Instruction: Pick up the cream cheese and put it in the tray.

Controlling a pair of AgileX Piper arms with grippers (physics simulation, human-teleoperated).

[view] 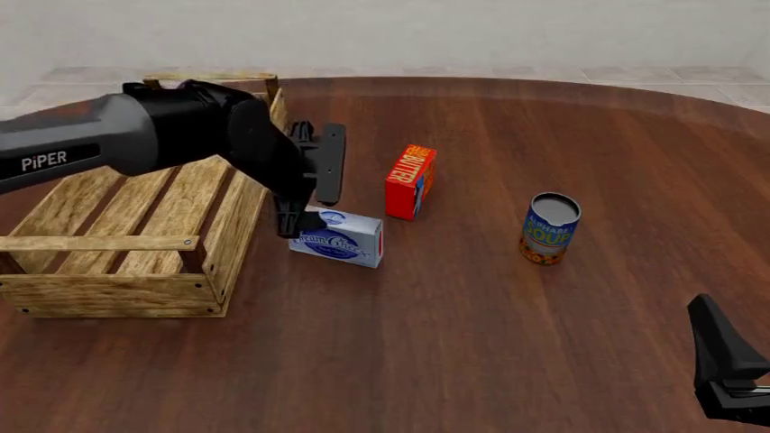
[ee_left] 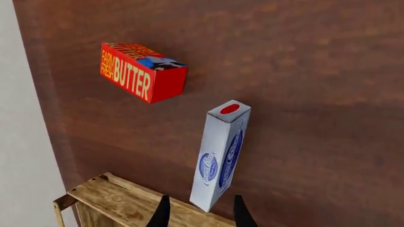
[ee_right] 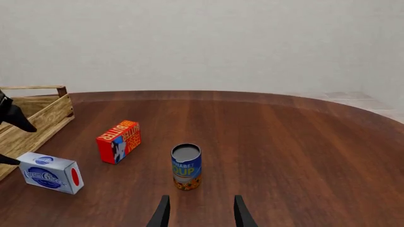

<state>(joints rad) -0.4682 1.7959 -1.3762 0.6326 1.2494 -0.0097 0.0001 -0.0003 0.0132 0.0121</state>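
The cream cheese [view: 339, 237], a pale grey-blue box with a blue oval logo and a red end, lies on the table just right of the tray [view: 121, 216]. My left gripper [view: 310, 194] reaches over the tray's right wall and hangs open above the box's tray-side end. In the left wrist view the cream cheese [ee_left: 221, 151] runs away from the left gripper [ee_left: 202, 215], its near end between the spread fingertips, with the tray corner [ee_left: 120, 198] below. My right gripper [ee_right: 200, 215] is open and holds nothing, low at the front right [view: 728, 370].
A red-orange butter box [view: 409, 180] stands just beyond the cream cheese. A soup can [view: 550, 228] stands upright further right, straight ahead of the right gripper. The tray, a large wooden crate, fills the table's left side. The table's round edge curves along the back.
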